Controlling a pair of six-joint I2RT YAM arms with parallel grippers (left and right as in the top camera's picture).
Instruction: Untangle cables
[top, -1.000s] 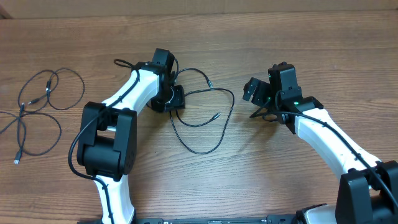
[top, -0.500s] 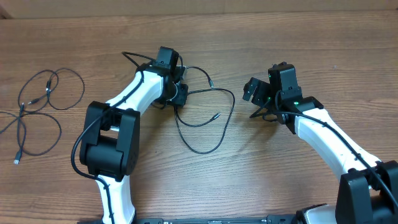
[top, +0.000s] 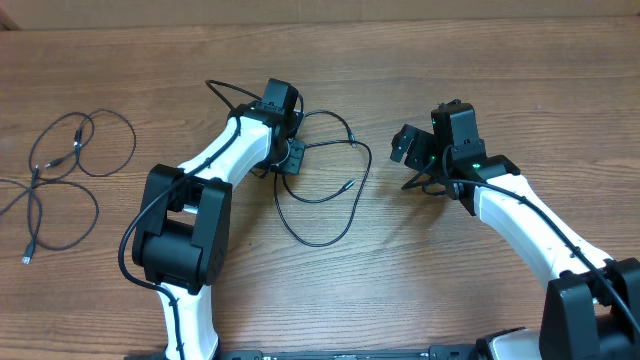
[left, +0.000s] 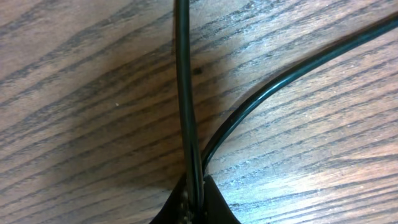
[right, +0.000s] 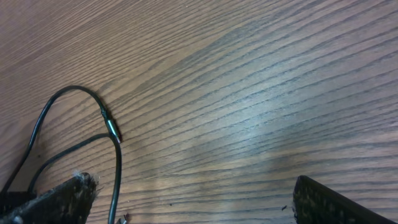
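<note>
Bright even light; soft shadows; cable (left: 182, 93) slightly blurred close-up.

Looks like a robotics lab: a wood-grain bench (top: 400, 290) carries a white-and-black left arm (top: 215, 160) and right arm (top: 530, 225), fixed at its near edge.

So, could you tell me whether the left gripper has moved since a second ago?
Yes. Seen from overhead, the left gripper has shifted right, away from the spare cables at the far left, which stayed put.
</note>
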